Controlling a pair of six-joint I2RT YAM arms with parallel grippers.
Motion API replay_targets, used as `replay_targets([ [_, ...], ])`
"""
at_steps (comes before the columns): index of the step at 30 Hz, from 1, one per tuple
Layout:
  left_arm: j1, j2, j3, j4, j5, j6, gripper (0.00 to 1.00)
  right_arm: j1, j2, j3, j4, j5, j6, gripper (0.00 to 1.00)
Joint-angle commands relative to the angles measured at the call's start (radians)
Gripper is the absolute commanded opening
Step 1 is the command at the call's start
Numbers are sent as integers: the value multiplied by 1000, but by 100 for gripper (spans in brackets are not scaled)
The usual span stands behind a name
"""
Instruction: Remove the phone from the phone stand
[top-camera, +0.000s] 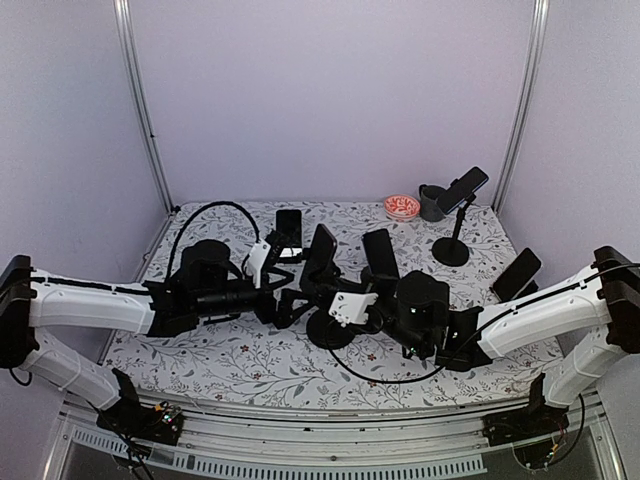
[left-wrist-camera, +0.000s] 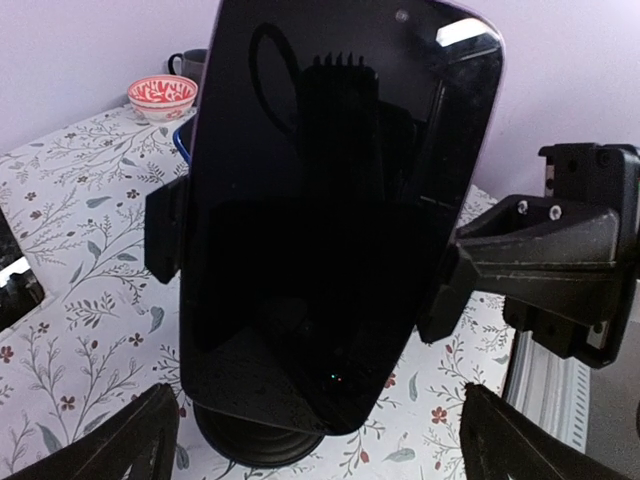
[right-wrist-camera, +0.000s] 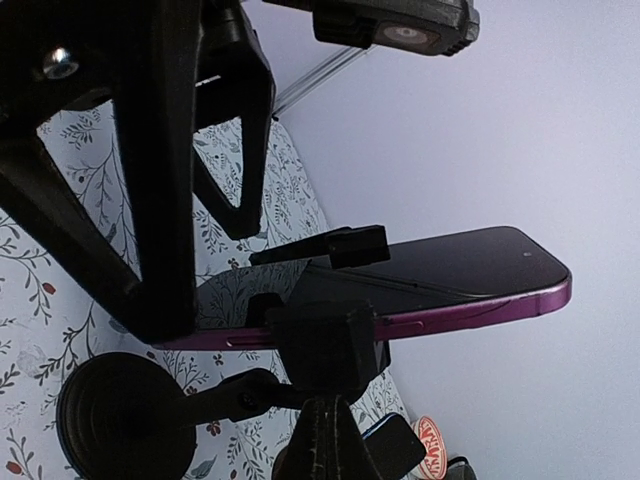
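Note:
A dark phone (left-wrist-camera: 330, 210) with a purple edge (right-wrist-camera: 470, 305) stands upright in the black phone stand (left-wrist-camera: 165, 235), whose side clamps hold it. The stand's round base (top-camera: 330, 332) rests mid-table, with the phone (top-camera: 320, 255) above it. My left gripper (left-wrist-camera: 319, 392) is open, its fingers (left-wrist-camera: 110, 445) spread wide on both sides of the phone's lower end without touching it. My right gripper (right-wrist-camera: 325, 425) is shut, its tips pressed against the stand's side clamp (right-wrist-camera: 320, 345). The two grippers meet at the stand, left gripper (top-camera: 300, 298) and right gripper (top-camera: 338, 305).
A blue-edged phone (top-camera: 380, 258) stands just behind the stand. Another phone (top-camera: 289, 232) stands at the back, one (top-camera: 517, 272) at the right, and one (top-camera: 462, 188) sits on a tall stand. A red bowl (top-camera: 402, 207) and dark mug (top-camera: 432, 203) are at the back right.

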Motion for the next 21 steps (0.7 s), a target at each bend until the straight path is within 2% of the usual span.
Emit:
replay_targets([
  [1,-14,40,-7,133,24,26,99,1,-6,7,-6,-10,18,3],
  [9,2,39,-14,147,91,99,99,0,-97,-22,-92,-20,141,43],
  [15,42,70,-4,152,181,111,99,-26,-216,-38,-261,-82,388,58],
  [21,69,107,28,157,195,127,99,-81,-342,-60,-346,-180,601,64],
])
